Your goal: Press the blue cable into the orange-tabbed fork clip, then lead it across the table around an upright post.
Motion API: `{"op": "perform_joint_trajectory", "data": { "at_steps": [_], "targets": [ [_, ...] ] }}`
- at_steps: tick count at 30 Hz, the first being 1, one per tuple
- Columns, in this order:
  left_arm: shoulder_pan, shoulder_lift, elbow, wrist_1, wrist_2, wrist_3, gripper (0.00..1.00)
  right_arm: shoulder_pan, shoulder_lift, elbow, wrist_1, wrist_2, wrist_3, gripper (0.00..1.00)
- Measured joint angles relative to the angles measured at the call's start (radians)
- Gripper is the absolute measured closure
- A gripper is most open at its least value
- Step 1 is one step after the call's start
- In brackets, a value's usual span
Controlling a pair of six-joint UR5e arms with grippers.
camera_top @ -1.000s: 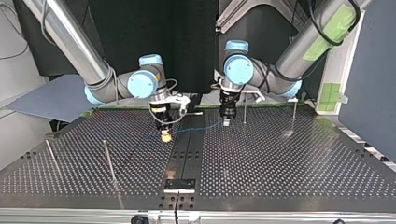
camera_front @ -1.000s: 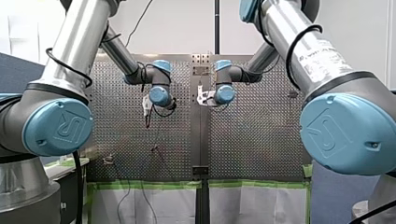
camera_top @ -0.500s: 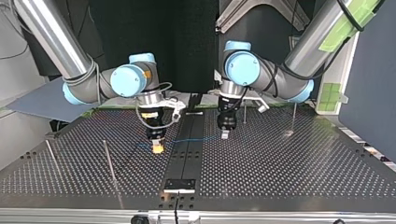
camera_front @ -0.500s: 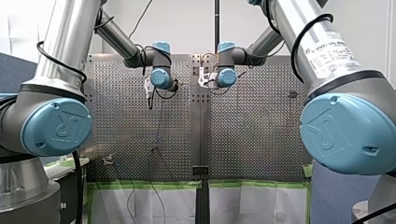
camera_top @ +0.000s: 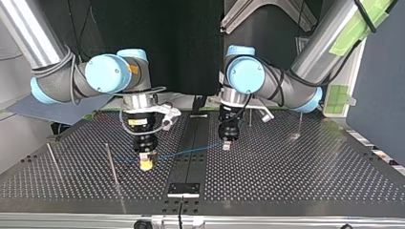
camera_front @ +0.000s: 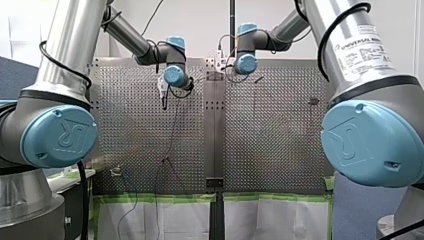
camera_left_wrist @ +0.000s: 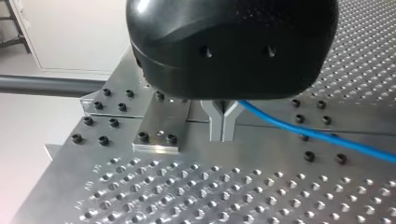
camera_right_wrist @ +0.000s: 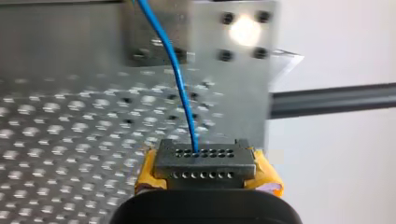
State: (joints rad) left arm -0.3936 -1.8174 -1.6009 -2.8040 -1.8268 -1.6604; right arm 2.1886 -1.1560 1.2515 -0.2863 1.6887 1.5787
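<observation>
Likely robotics lab, perforated table point(camera_top: 296, 171)

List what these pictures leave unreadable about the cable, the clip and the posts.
Fork clip: identifiable in no view; the fixture in the top view is too small to name.
Blue cable: past my right gripper it fades out near a post in the top view.
Posts: too thin to find against the perforated table in the front view.

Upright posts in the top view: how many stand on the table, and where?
4: outer left post, inner left post, a thin post beside my left gripper, far right post. More may be hidden.
</observation>
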Motion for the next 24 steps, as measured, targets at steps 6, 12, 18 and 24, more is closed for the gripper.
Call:
{"op": "perform_joint_trajectory", "data": {
  "at_steps": [6, 12, 18, 24],
  "targets": [
    [-0.008, 0.0, 0.033, -0.02, 0.001, 0.001, 1.0, -0.01, -0.045, -0.001, 0.002, 0.002, 0.012, 1.0],
    [-0.022, 0.0, 0.08, -0.062, 0.001, 0.003, 1.0, -0.023, -0.053, -0.001, 0.004, 0.002, 0.02, 1.0],
    [-0.036, 0.0, 0.13, -0.101, 0.002, 0.004, 1.0, -0.04, -0.054, 0.0, 0.014, 0.004, 0.021, 1.0],
    [-0.048, -0.001, 0.179, -0.126, 0.015, 0.003, 1.0, -0.056, -0.055, -0.001, 0.021, 0.005, 0.022, 1.0]
  ]
}}
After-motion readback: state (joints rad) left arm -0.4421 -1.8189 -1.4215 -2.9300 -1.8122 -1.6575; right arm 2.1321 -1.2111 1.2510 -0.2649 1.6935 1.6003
